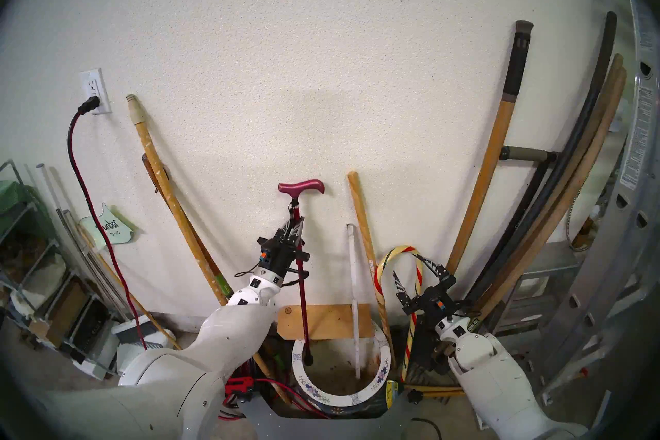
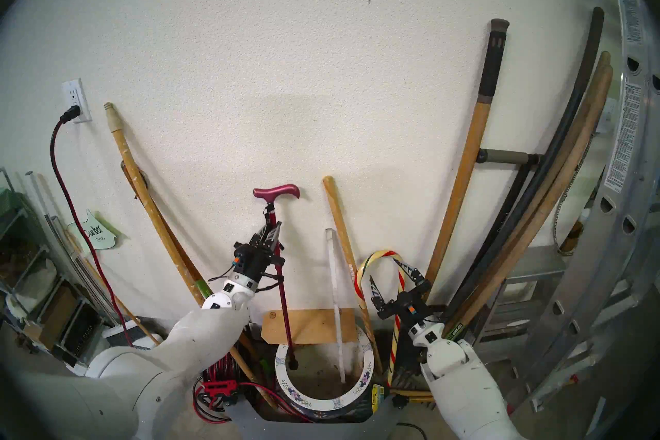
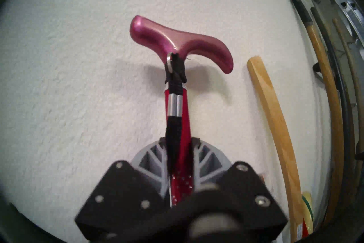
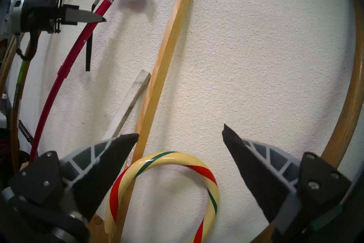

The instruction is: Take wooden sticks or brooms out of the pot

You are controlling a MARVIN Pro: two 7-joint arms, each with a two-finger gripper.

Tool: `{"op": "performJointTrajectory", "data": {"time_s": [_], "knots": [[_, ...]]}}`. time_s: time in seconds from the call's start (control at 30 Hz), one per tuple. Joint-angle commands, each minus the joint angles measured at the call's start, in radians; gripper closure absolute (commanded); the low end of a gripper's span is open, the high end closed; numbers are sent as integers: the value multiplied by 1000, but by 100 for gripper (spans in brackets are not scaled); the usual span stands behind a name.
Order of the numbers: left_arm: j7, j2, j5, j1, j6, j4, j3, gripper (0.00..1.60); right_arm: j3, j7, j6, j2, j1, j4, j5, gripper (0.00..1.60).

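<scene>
Pot (image 1: pixel 385 376), wide ceramic with a flowered white rim, sits low at centre frame. Just above, my left gripper (image 1: pixel 293 229) clamps the slim magenta T-handled cane (image 1: pixel 299 271), tip hanging at the rim. Right of centre, my right gripper (image 1: pixel 418 276) gapes around the striped candy-cane stick (image 1: pixel 417 280); a white slat (image 1: pixel 354 307) stands in the pot.

My left gripper (image 2: pixel 270 230) is clamped on the cane (image 2: pixel 282 280), whose black foot hangs just inside the pot (image 2: pixel 321 405) at its left rim. The white slat (image 2: pixel 335 300) stands in the pot toward its right. My right gripper (image 2: pixel 391 280) gapes above the pot's right side, straddling the candy cane (image 2: pixel 394 339), which stands just outside the rim.
</scene>
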Motion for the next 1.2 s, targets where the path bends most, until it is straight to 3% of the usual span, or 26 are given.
{"op": "performJointTrajectory", "data": {"time_s": [0.0,0.63,0.93,1.0,1.17], "knots": [[-20,30,-14,-28,-18,-128,-19,160,-1,1,0,2,1,-1,-2,0],[-85,76,-52,-49,-18,-359,-67,160,-1,1,-1,1,1,-1,0,0],[-104,118,-70,15,0,-514,-90,160,-1,1,-1,1,1,0,2,0],[-107,119,-72,10,-3,-493,-91,160,-1,1,-1,1,1,0,2,0],[-110,142,-85,67,13,-579,-105,160,-1,1,-1,1,1,0,3,0]]}}
